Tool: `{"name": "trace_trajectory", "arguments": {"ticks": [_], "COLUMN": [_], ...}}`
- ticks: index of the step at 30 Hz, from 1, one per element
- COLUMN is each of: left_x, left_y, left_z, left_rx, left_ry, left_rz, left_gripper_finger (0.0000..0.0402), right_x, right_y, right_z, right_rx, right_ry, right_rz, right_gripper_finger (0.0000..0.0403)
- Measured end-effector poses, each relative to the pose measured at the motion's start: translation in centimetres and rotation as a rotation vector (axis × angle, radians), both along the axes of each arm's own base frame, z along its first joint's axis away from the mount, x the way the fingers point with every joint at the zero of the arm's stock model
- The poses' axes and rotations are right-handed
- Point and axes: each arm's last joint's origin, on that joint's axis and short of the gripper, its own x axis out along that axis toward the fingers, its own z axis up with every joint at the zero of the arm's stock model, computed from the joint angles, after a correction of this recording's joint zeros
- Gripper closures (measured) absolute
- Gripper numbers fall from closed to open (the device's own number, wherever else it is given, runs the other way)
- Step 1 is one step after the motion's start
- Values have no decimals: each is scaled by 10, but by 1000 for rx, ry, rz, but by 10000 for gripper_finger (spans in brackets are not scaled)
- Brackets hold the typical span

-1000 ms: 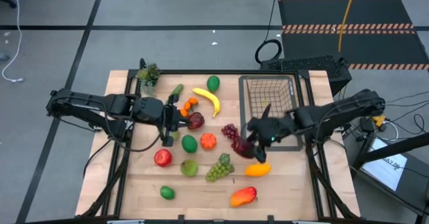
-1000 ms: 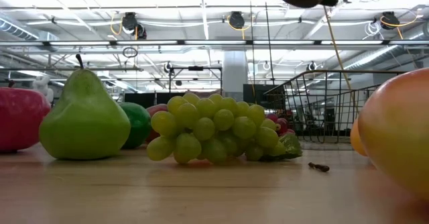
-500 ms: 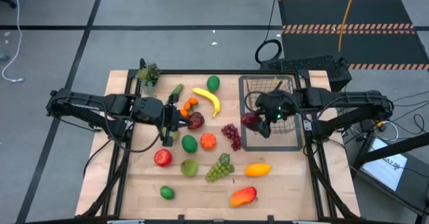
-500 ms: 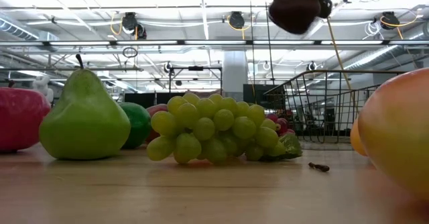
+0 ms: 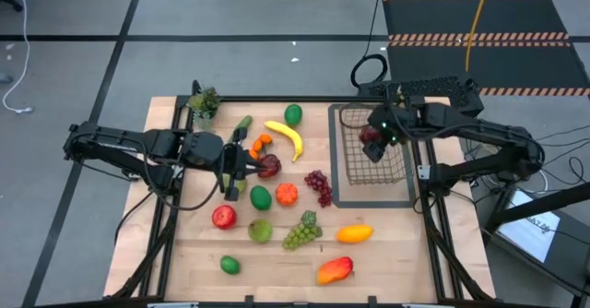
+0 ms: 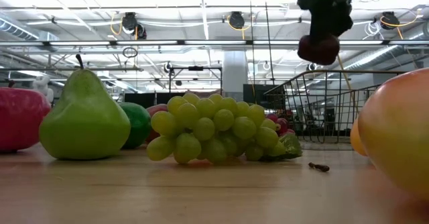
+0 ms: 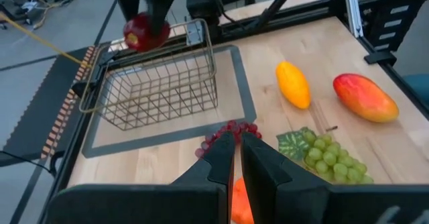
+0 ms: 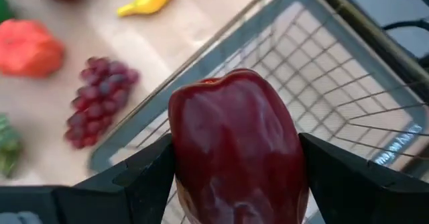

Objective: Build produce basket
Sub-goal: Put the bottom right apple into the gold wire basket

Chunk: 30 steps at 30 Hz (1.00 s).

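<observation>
- the right gripper (image 5: 371, 142) hangs above the wire basket (image 5: 373, 165), its two fingers clamped on either side of a dark red apple (image 8: 238, 150) — the apple is in the air, over the basket's inside, not resting on the mesh.
- in the low view the same apple (image 6: 318, 49) hangs below the gripper, higher than the basket's rim (image 6: 328, 73).
- the basket stands on a flat dark tray (image 5: 334, 193) at the right side of the wooden table (image 5: 184, 253); in the left wrist view it looks empty.
- the left gripper (image 5: 232, 174) hangs high over the left-middle of the table with its fingers (image 7: 221, 160) pressed together, holding nothing — in the high view it appears just beside another dark red apple (image 5: 269, 166).
- still out on the table: a banana (image 5: 287, 137), a lime (image 5: 293, 114), a cucumber (image 5: 241, 124), purple grapes (image 5: 319, 186), green grapes (image 5: 301, 231), a pear (image 5: 260, 230), a red apple (image 5: 224, 218), a small orange pumpkin-like piece (image 5: 287, 195), a yellow mango (image 5: 355, 233) and a red-orange mango (image 5: 335, 270).
- a small potted plant (image 5: 204, 101) stands at the table's far left corner.
</observation>
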Motion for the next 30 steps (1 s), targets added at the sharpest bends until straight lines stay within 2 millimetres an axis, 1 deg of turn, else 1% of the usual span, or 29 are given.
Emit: {"name": "trace_trajectory", "arguments": {"ticks": [3,9,13,21,30], "left_x": [1,0,0,0,0], "left_y": [0,0,0,0,0], "left_z": [1,1,1,1,1], "left_rx": [-2,-7,-9,-15,-14], "left_ry": [-14,-11,-10,-10,-9], "left_rz": [0,2,3,6,6], "left_gripper_finger": [371,371,371,371,371], "right_x": [0,2,5,14,21], "right_y": [-11,-31,-45,-72,-89], "right_z": [0,-3,-12,-37,-58], "right_rx": [-46,-74,-54,0,38], "right_ry": [-9,2,58,193,289], "right_rz": [-58,-99,-140,-181,-194], "right_gripper_finger": [113,113,113,113,113]}}
